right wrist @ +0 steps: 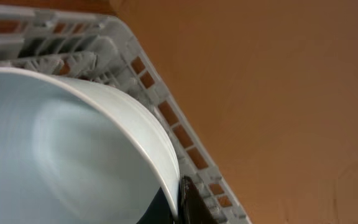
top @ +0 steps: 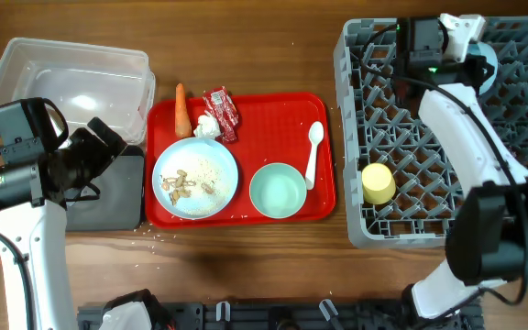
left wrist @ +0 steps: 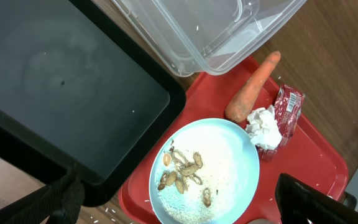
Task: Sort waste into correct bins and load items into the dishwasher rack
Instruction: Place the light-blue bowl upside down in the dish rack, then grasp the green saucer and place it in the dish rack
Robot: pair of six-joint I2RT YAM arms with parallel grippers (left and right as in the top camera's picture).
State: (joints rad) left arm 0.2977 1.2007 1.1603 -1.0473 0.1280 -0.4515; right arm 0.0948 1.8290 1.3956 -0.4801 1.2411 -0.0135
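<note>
The light blue plate (top: 213, 163) with beige food scraps (top: 181, 185) lies on the red tray, beside the pale green bowl (top: 278, 191) and white spoon (top: 313, 151). The carrot (top: 181, 108), red wrapper (top: 220, 112) and tissue (top: 207, 126) lie at the tray's back. My left gripper (top: 108, 147) is open and empty over the black tray's edge; its view shows the plate (left wrist: 229, 155), scraps (left wrist: 182, 171), carrot (left wrist: 250, 87), tissue (left wrist: 265, 127) and wrapper (left wrist: 288, 115). My right gripper (top: 470, 60) is shut on the light blue bowl's rim (right wrist: 73, 143) at the back of the rack (top: 411, 137). The yellow cup (top: 378, 182) stands in the rack.
The clear tub (top: 71, 78) stands at the back left and the black tray (top: 117, 197) in front of it, both beside the red tray (top: 273, 115). Rice grains lie on the table near the black tray. The rack's corner (right wrist: 185, 143) shows behind the bowl.
</note>
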